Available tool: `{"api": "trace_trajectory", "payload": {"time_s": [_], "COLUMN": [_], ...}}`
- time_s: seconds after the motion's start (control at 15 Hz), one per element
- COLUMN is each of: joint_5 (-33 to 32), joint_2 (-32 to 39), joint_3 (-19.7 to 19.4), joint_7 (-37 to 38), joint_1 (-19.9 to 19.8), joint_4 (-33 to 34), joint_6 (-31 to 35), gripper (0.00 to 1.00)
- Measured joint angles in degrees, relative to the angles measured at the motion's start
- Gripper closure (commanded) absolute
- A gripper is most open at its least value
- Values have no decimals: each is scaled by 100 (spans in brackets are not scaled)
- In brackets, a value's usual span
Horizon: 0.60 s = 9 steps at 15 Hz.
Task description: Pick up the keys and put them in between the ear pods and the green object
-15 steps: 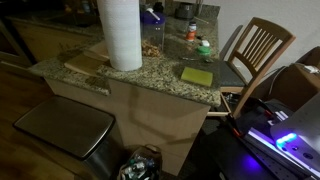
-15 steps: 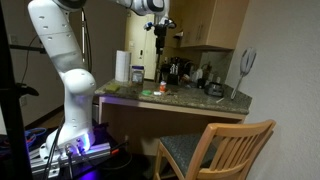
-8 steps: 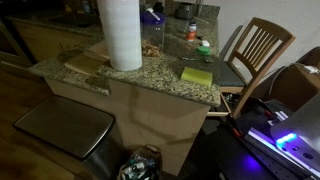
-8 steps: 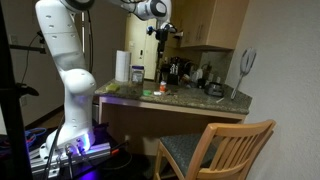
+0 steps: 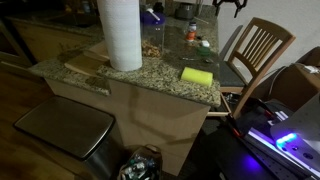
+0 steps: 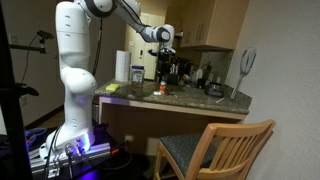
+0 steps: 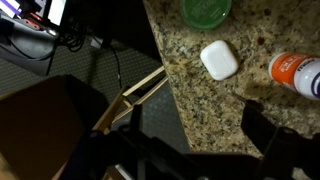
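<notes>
Viewing the dark two-fingered pincer (image 5: 232,10) at the top edge of an exterior view, we are seeing its jaws spread apart with nothing gripped between them. In the wrist view, the small round bright green object (image 7: 205,10) is resting on the speckled granite tabletop (image 7: 200,115), near but apart from the white ear pods case (image 7: 218,60). An orange-and-white bottle (image 7: 296,72) is sitting beside the case. We are unable to make out the keys.
</notes>
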Motion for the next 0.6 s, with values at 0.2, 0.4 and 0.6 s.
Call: {"api": "trace_trajectory", "payload": {"time_s": [0.2,0.4,0.6], "joint_5": [0,-195,-661], "joint_2": [-10,26,269], "joint_3": [-29,-41,-40], "joint_7": [-3,180,824], "joint_1": [45,106,231], "joint_4": [26,28,-35], "joint_6": [-11,31,618], "gripper": [0,0,0]}}
